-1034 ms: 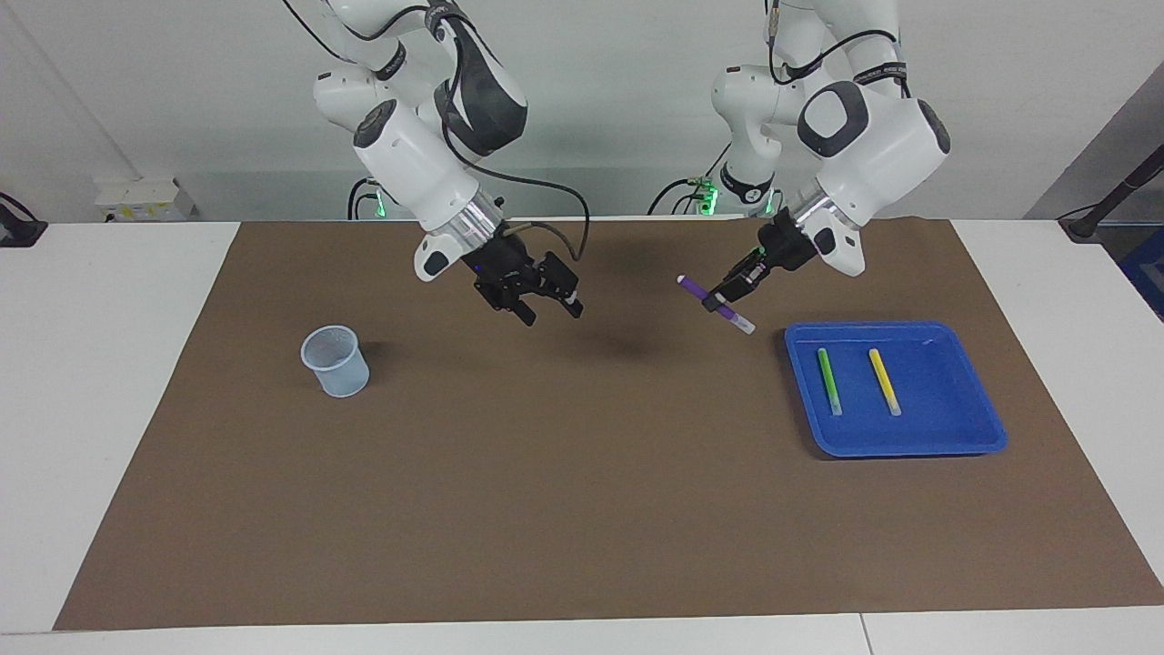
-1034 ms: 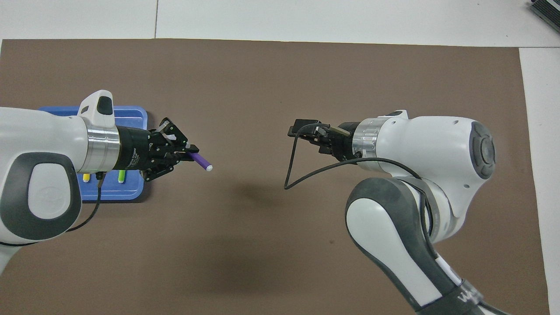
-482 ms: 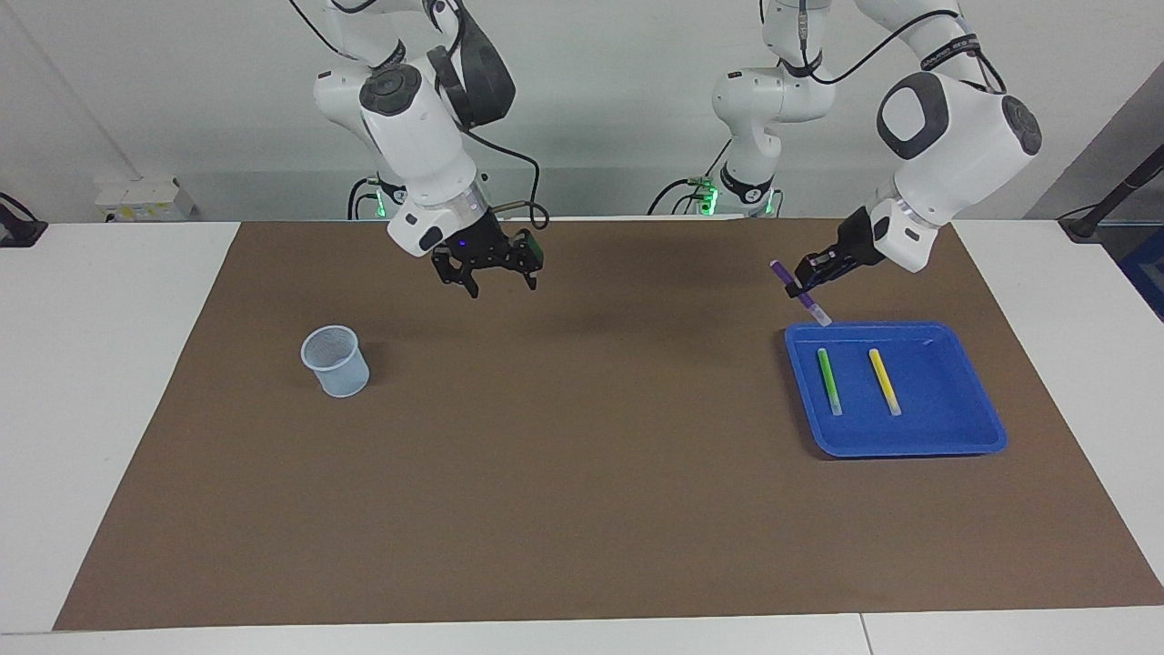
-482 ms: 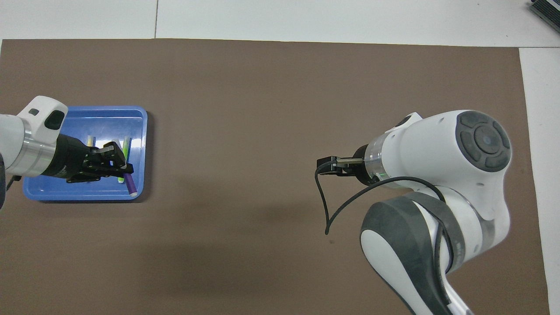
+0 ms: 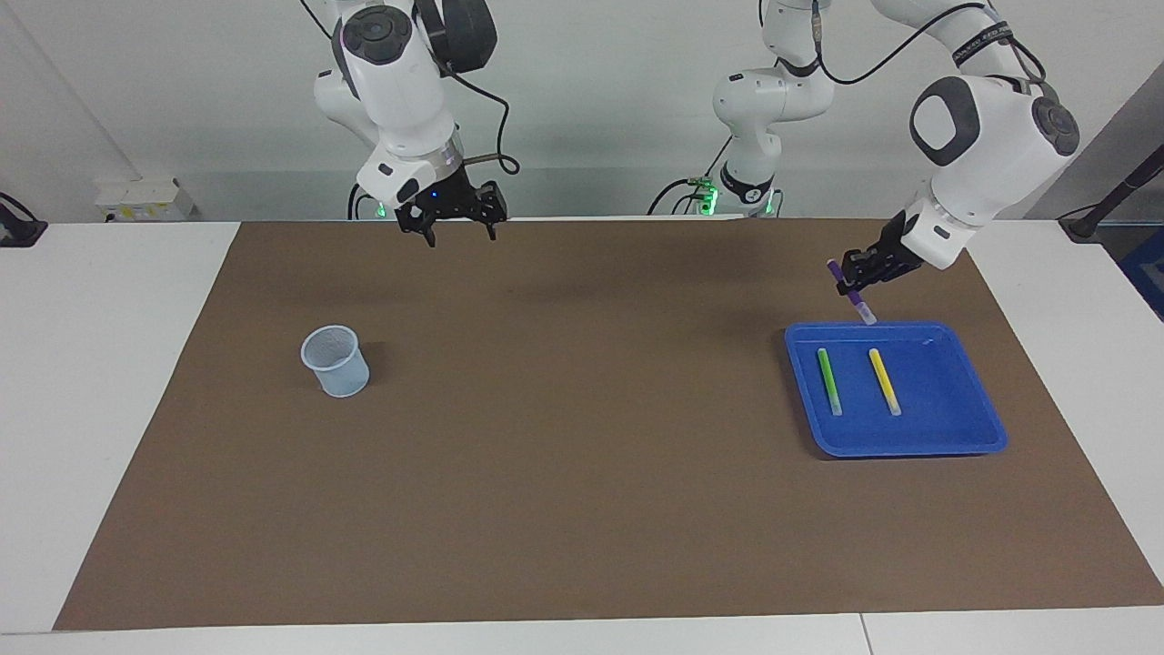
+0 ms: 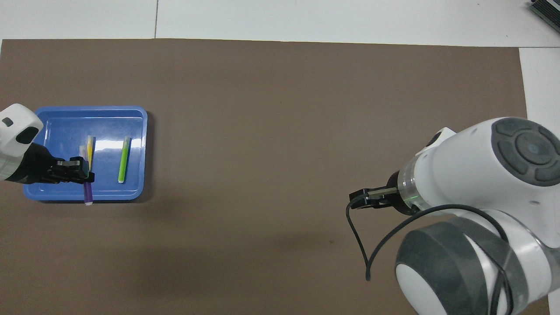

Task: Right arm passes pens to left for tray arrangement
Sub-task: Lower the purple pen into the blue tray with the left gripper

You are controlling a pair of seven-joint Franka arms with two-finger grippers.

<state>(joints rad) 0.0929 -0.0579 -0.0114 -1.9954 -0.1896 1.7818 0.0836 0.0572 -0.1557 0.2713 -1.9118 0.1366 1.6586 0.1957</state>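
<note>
Hanging over the robot-side rim of the blue tray (image 5: 896,446), the left hand (image 5: 857,284) is clamped tight on the purple pen (image 5: 849,291), which is about level with its pale tip pointing toward the tray's middle and its darker end toward the robot side. From overhead the same pen (image 6: 87,190) crosses the tray's nearer rim, its darker end just outside the blue plastic, and the hand (image 6: 83,171) comes in from the left arm's end of the desk. Two pens already lie flat inside the tray (image 6: 133,192), side by side and apart from each other: the green pen (image 5: 828,380) toward the middle of the desk and the yellow pen (image 5: 883,380) beside it, toward the left arm's end. The held pen has not touched down; it sits in the air above the tray's edge. Over at the other end, the right hand (image 5: 452,229) is lifted high above the robot-side edge of the brown mat (image 5: 582,509), its black claws spread wide with nothing between them, a small green light showing behind it. A pale translucent cup (image 5: 336,361) stands upright on the mat toward the right arm's end, well apart from everything else.
</note>
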